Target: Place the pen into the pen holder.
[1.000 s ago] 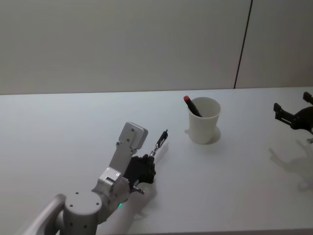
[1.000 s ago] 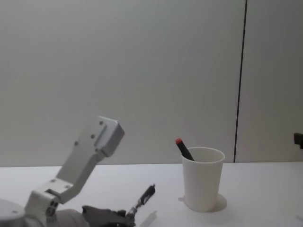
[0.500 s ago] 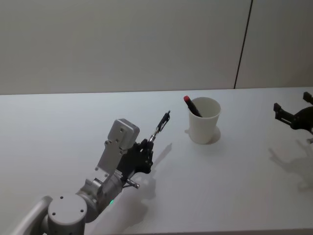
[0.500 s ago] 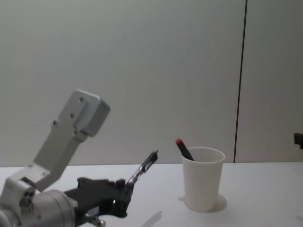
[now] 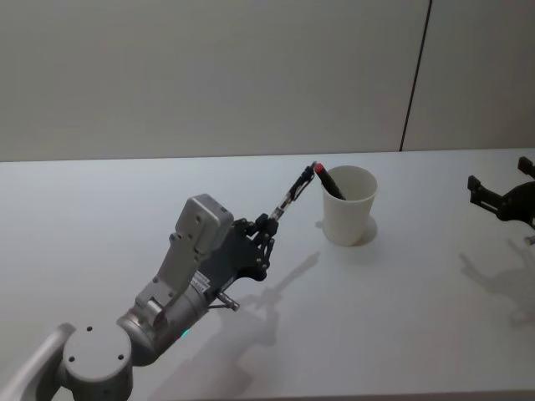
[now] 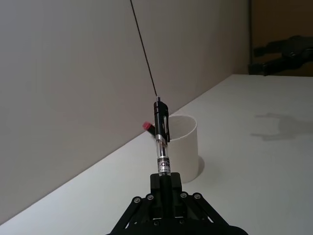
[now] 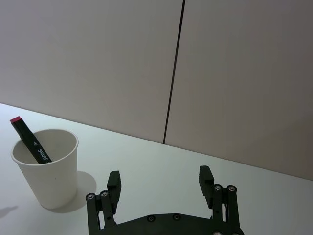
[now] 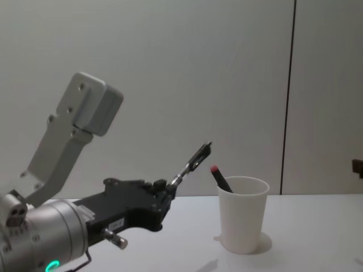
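My left gripper (image 5: 266,229) (image 8: 168,190) (image 6: 164,183) is shut on the lower end of a clear pen (image 5: 292,195) (image 8: 190,163) (image 6: 162,138) with a black clip. It holds the pen in the air, tilted up and toward the pen holder, the pen's tip close to the cup's left rim. The pen holder (image 5: 349,205) (image 8: 243,214) (image 6: 182,153) (image 7: 47,166) is a white paper cup standing on the table. A black marker with a red cap (image 5: 328,180) (image 8: 219,177) (image 7: 28,138) leans inside it. My right gripper (image 7: 160,186) (image 5: 501,195) is open and parked at the far right, above the table.
The white table (image 5: 401,317) lies bare around the cup. A grey wall with a dark vertical seam (image 5: 415,75) stands behind it.
My left gripper has lifted the pen off the table and carried it up and right toward the cup. The right arm has not moved.
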`<state>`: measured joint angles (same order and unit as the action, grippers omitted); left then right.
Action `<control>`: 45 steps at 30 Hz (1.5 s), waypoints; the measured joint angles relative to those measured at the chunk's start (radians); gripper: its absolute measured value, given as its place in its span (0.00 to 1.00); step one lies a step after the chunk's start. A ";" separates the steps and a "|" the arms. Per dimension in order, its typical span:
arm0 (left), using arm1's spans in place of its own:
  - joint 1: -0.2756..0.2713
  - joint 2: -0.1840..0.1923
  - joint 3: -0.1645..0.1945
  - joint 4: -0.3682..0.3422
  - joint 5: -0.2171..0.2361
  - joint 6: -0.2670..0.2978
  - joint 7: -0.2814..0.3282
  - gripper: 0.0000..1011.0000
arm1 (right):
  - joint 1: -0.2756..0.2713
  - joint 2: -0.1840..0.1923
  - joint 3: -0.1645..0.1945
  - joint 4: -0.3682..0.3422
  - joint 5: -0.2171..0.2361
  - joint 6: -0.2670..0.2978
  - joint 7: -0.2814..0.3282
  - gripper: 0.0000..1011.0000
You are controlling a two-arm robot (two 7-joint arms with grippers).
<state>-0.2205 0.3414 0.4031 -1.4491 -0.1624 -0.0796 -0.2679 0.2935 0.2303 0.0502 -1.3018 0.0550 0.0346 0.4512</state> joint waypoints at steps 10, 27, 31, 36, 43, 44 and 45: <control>-0.028 0.001 -0.006 0.013 0.021 -0.055 -0.107 0.13 | 0.000 0.000 0.000 0.000 0.000 0.000 0.000 0.99; -0.118 -0.042 0.004 0.088 0.085 -0.086 -0.270 0.13 | 0.000 0.000 0.000 0.000 0.000 0.000 0.000 0.99; -0.143 -0.059 0.011 0.118 0.095 -0.095 -0.299 0.13 | 0.000 0.000 0.000 0.000 0.000 0.000 0.000 0.99; -0.170 -0.077 0.017 0.151 0.104 -0.106 -0.327 0.13 | 0.000 0.000 0.000 0.000 0.000 0.000 0.000 0.99; -0.204 -0.100 0.025 0.197 0.111 -0.124 -0.365 0.13 | 0.000 0.000 0.000 0.000 0.000 0.000 0.000 0.99; -0.208 -0.102 0.026 0.202 0.111 -0.125 -0.368 0.13 | 0.000 0.000 0.000 0.000 0.000 0.000 0.000 0.99; -0.211 -0.104 0.027 0.205 0.111 -0.127 -0.371 0.13 | 0.000 0.000 0.000 0.000 0.000 0.000 0.000 0.99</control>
<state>-0.4312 0.2375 0.4301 -1.2439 -0.0513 -0.2066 -0.6391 0.2935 0.2303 0.0502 -1.3018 0.0550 0.0346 0.4511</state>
